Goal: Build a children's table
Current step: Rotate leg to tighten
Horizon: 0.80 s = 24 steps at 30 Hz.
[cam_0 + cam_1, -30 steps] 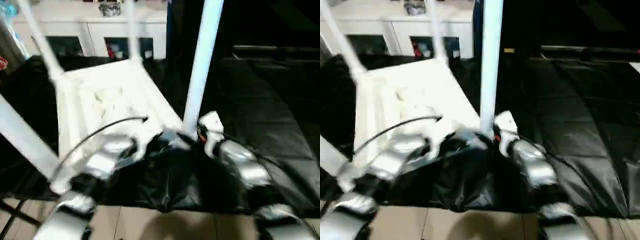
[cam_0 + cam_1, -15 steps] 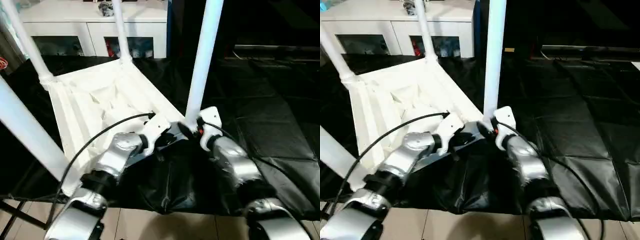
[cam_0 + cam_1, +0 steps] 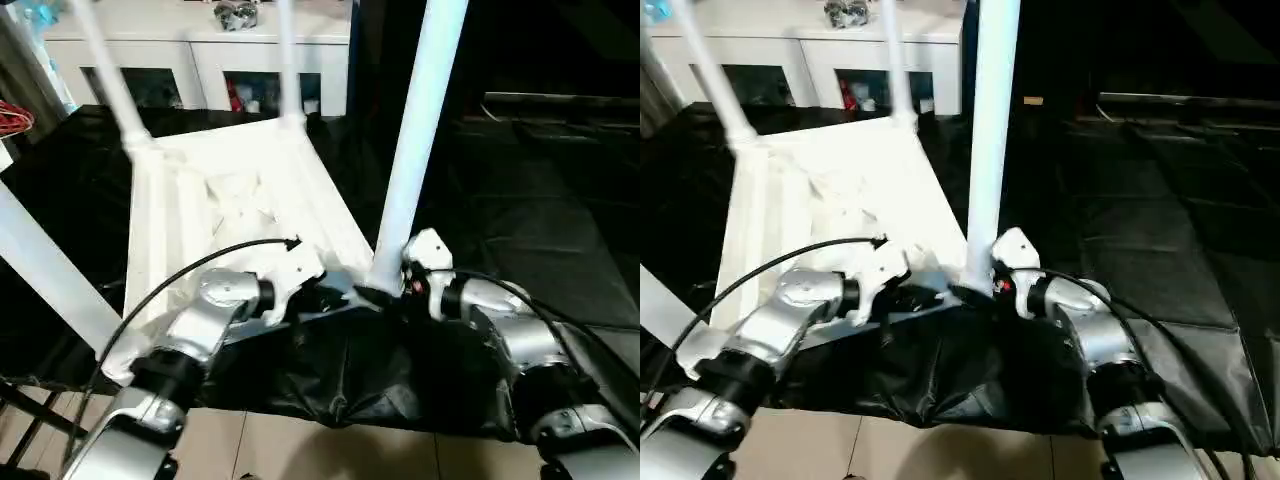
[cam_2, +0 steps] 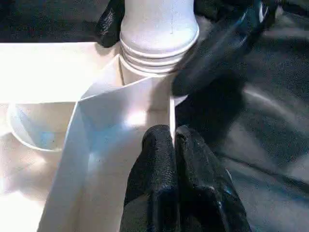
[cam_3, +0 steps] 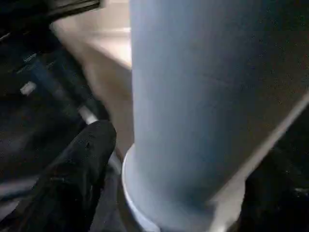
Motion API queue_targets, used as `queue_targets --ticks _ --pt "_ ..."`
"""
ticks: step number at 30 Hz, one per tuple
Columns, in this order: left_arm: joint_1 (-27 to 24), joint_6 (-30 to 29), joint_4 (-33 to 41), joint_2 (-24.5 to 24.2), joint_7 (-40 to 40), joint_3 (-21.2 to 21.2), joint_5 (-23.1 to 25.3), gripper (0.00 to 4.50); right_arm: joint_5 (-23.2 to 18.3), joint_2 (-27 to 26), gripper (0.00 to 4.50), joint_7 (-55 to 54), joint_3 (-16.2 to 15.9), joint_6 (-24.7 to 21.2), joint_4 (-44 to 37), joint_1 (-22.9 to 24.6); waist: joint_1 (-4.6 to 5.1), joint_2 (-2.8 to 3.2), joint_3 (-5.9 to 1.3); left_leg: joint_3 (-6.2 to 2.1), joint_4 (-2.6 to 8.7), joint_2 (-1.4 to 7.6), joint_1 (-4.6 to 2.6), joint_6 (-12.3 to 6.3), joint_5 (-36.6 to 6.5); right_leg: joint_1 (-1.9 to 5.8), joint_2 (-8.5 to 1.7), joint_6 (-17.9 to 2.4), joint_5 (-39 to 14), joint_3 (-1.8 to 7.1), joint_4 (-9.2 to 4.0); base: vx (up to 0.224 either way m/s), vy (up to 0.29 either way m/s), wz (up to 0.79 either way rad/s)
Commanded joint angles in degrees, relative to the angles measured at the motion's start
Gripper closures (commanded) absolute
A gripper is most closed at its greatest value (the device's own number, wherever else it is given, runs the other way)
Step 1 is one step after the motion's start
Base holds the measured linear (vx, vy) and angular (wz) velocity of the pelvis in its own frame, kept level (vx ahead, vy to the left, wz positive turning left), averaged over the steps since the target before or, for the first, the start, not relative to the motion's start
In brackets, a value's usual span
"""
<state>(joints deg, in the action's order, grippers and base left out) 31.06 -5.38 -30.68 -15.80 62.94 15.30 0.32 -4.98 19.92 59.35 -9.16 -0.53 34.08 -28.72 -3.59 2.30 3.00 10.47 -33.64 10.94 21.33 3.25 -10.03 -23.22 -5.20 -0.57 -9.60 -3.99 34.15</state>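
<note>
Tabletop (image 3: 235, 205) lies upside down, ribs up, centre-left of frame on the black-draped surface (image 3: 560, 230). Four white legs stand up from its corner sockets; the nearest leg (image 3: 415, 150) rises at centre.

Left claw (image 4: 174, 145): fingers pressed together, tips against the tabletop's edge right by that leg's socket.

Right claw (image 5: 178, 193): spread, one black finger (image 5: 72, 179) on either side of the leg's base. Contact with the leg is hard to judge; looks like a small gap.

White cabinet (image 3: 200, 60) along the top left, behind the surface.
</note>
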Motion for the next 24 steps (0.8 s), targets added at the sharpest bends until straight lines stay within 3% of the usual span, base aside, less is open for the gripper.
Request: queue_targets --ticks 1,5,14,19,24 --pt "0.17 1.49 3.15 -0.42 3.11 0.12 -2.47 4.50 -1.01 0.79 0.69 3.20 -0.90 -0.90 -1.55 0.57 -0.12 -0.99 -3.96 -0.33 3.56 2.13 -0.36 -5.33 -12.04 3.05 -2.87 -13.85 -12.39 2.18 -3.70 0.000 0.000 0.00" --pt "-0.49 1.04 4.28 -1.81 6.02 0.30 -3.52 4.50 -1.90 1.43 0.85 5.61 -0.95 -1.98 -2.54 0.67 -0.14 -0.89 -3.95 -0.38 3.61 2.17 -0.37 -5.05 -11.95 2.98 -2.87 -14.04 -12.52 2.18 -3.66 0.000 0.000 0.00" --pt "-1.18 0.42 5.53 -3.14 8.43 0.72 -4.17 4.50 -2.90 1.74 1.67 8.36 -1.62 -3.12 -4.93 1.92 -0.44 -0.82 -3.92 -0.40 3.65 2.14 -0.44 -4.47 -11.96 2.96 -2.90 -13.75 -12.95 2.21 -3.68 0.000 0.000 0.00" --pt "-1.15 0.49 5.44 -2.79 7.53 0.76 -3.82 4.50 -2.84 1.39 1.77 8.31 -1.81 -3.76 -5.82 3.05 -0.72 -0.84 -3.98 -0.37 3.62 2.15 -0.50 -4.42 -11.58 2.92 -2.88 -13.66 -12.45 2.24 -3.63 0.000 0.000 0.00" --pt "1.12 0.66 1.42 0.84 -2.87 -0.65 -0.58 4.50 -0.05 -4.29 1.78 -7.97 1.39 -4.47 -0.48 1.87 -0.38 -0.72 -3.73 -0.54 3.90 2.01 -0.57 -2.78 -13.79 2.76 -2.95 -12.41 -16.22 2.26 -4.14 0.000 0.000 0.00"
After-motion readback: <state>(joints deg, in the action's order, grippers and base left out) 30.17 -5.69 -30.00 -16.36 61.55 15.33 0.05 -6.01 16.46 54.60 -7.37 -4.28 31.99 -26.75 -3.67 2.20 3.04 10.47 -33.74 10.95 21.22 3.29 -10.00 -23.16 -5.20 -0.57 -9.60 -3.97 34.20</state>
